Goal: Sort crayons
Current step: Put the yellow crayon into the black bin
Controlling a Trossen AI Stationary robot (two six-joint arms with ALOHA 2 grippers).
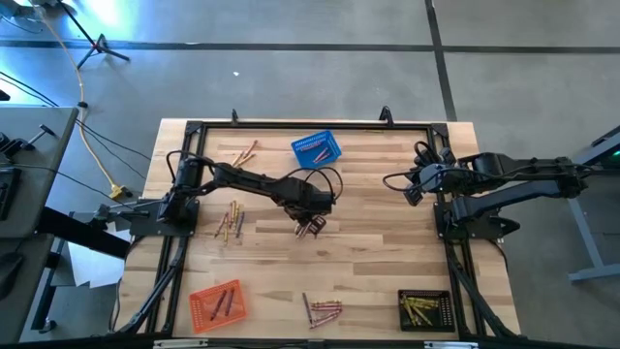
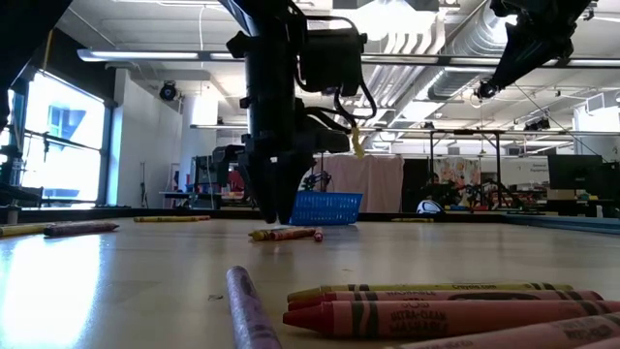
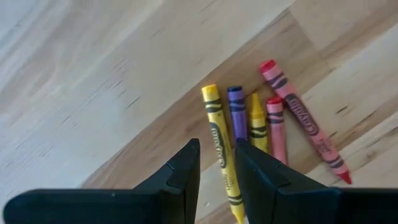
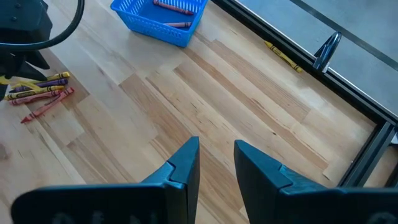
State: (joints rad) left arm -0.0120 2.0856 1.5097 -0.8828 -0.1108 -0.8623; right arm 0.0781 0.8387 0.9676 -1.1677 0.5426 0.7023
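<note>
A cluster of several crayons (image 3: 257,121) lies flat on the wooden table near its middle (image 1: 310,230): yellow, purple, yellow-orange, pink and red. My left gripper (image 3: 216,149) points down just above this cluster (image 2: 286,234). It is open by a narrow gap, and its fingers stand to either side of the yellow crayon (image 3: 214,124). The low view shows the fingertips (image 2: 279,215) a little above the crayons. My right gripper (image 4: 216,146) waits open and empty above the table's right side (image 1: 411,184).
A blue basket (image 1: 317,149) with crayons stands at the far middle, an orange basket (image 1: 217,302) at the near left and a black basket (image 1: 424,309) at the near right. More crayon groups lie at the far left (image 1: 244,152), the left (image 1: 231,221) and the near middle (image 1: 323,311).
</note>
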